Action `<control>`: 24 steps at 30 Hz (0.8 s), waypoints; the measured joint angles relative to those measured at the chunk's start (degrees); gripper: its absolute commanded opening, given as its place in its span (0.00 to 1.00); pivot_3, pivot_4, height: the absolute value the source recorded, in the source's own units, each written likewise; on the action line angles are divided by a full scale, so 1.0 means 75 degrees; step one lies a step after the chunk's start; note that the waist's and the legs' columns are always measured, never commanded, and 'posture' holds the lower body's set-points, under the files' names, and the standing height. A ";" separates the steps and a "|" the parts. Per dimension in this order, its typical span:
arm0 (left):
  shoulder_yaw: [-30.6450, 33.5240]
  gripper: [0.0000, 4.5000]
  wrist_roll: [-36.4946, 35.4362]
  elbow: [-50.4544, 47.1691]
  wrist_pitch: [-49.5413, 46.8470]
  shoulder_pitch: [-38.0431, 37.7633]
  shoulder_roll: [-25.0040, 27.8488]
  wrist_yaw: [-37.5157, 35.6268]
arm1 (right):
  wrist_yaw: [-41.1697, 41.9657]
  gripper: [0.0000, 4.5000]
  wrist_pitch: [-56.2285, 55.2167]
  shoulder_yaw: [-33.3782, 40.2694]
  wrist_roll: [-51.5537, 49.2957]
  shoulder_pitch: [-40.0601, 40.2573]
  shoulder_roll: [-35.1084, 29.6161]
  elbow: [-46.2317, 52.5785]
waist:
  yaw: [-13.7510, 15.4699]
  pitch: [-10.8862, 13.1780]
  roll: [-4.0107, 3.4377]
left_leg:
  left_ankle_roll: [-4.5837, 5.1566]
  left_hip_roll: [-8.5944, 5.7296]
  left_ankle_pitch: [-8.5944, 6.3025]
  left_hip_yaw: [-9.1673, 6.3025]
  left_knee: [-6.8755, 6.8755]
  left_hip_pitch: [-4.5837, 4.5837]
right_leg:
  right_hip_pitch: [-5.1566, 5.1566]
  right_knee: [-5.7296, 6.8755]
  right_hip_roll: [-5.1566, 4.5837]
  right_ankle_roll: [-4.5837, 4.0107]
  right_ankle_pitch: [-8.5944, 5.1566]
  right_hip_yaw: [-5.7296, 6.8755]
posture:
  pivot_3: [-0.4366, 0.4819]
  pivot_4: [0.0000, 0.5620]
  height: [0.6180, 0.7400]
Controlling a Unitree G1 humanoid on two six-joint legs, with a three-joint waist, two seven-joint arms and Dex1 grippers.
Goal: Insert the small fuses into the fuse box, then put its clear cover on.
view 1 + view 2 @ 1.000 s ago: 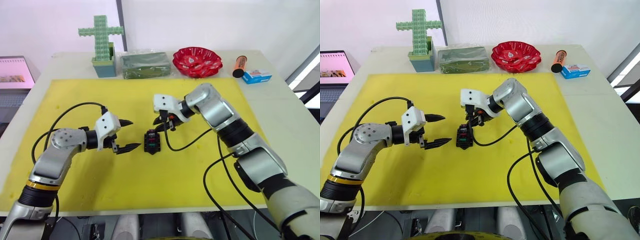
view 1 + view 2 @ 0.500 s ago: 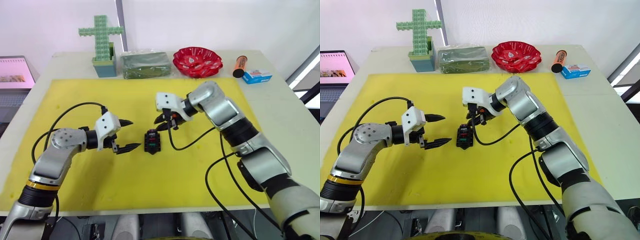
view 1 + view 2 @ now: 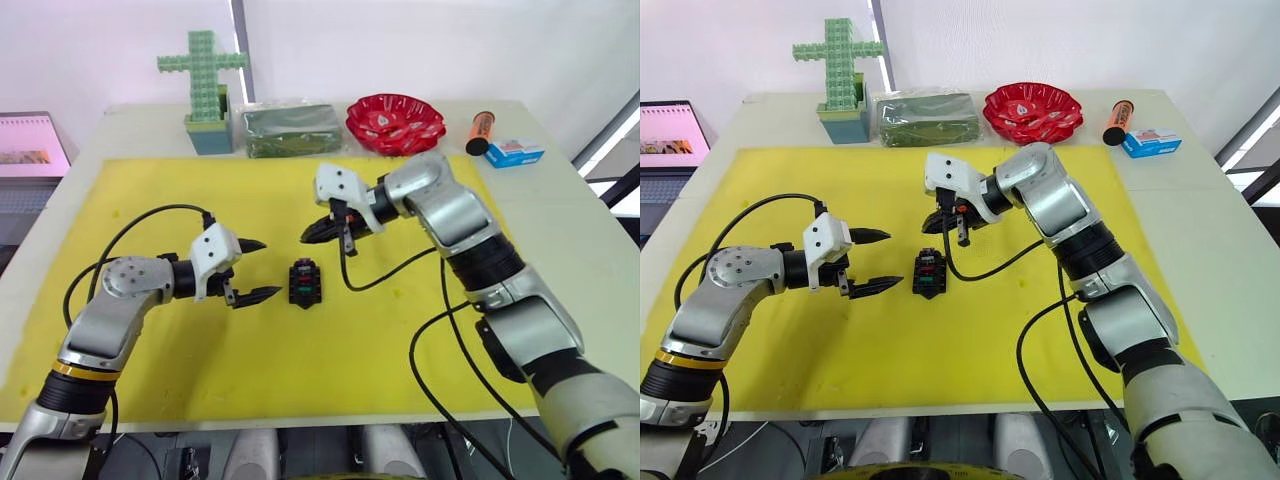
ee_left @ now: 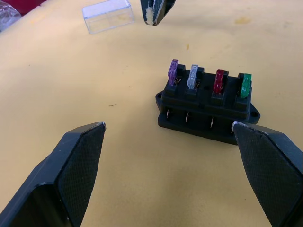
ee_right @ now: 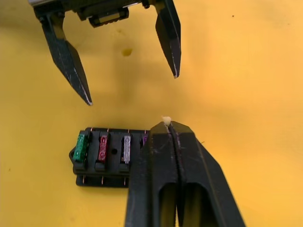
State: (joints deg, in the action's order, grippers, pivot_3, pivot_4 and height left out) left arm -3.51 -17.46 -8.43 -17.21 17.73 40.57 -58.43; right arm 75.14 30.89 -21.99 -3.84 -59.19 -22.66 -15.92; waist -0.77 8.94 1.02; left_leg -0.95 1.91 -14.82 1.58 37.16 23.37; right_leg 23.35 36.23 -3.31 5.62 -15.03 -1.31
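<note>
Small black rectangular plastic fuse box (image 3: 303, 281) sitting on the yellow mat (image 3: 150, 190), mid-table, between the two arms. Four tiny flat plastic fuses (image 4: 207, 79) standing upright in its top slots, in a row: purple, pale grey, red, green. Left gripper (image 3: 254, 270) low over the mat just beside the box, black fingers (image 4: 80, 161) spread wide, nothing between them. Right gripper (image 3: 312, 235) raised above and just behind the box, fingers pressed together tip to tip, apparently empty. Small transparent boxy plastic cover (image 4: 107, 15) lying on the mat beyond the box, apart from it, near the right gripper's tips. Along the table's back edge: green block cross (image 3: 204, 80), red bowl (image 3: 394, 122).
</note>
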 measured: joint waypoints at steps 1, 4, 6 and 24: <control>0.0000 1.00 0.0000 0.0000 0.0001 0.0000 0.0000 -0.0003 | -0.0061 0.01 0.0039 0.0021 -0.0042 0.0046 0.0023 0.0002 | -0.0001 0.0000 0.0000 | 0.0000 0.0000 0.0000 0.0000 0.0000 0.0000 | 0.0000 0.0000 0.0000 0.0000 0.0000 0.0000 | 0.48 0.27 1.00; 0.0000 1.00 0.0000 0.0001 0.0000 0.0000 0.0000 -0.0008 | -0.0188 0.01 0.0144 0.0041 -0.0145 0.0114 0.0056 0.0005 | -0.0004 0.0000 0.0000 | 0.0000 0.0000 0.0000 -0.0001 0.0000 0.0000 | 0.0001 0.0000 0.0000 0.0000 0.0000 0.0000 | 0.48 0.27 1.00; 0.0000 1.00 0.0000 0.0004 0.0002 0.0002 0.0000 -0.0012 | -0.0274 0.01 0.0160 0.0048 -0.0203 0.0147 0.0057 0.0032 | -0.0004 0.0000 0.0000 | 0.0000 0.0000 0.0000 0.0000 0.0000 0.0000 | 0.0001 0.0000 0.0000 0.0000 0.0000 0.0000 | 0.48 0.27 1.00; 0.0000 1.00 0.0005 0.0006 0.0005 0.0002 0.0000 -0.0006 | -0.0668 0.01 -0.0054 0.0054 -0.0453 0.0904 0.0183 0.0107 | -0.0005 0.0000 0.0000 | 0.0000 0.0000 0.0000 -0.0001 0.0000 0.0000 | 0.0000 0.0000 0.0001 0.0000 0.0000 0.0000 | 0.48 0.27 1.00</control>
State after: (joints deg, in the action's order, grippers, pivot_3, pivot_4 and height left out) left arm -3.51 -17.42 -8.39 -17.18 17.75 40.57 -58.47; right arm 70.13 30.49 -21.59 -7.24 -52.41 -21.29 -15.11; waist -0.80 8.94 1.02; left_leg -0.94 1.91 -14.82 1.57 37.15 23.37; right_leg 23.35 36.23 -3.30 5.62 -15.03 -1.30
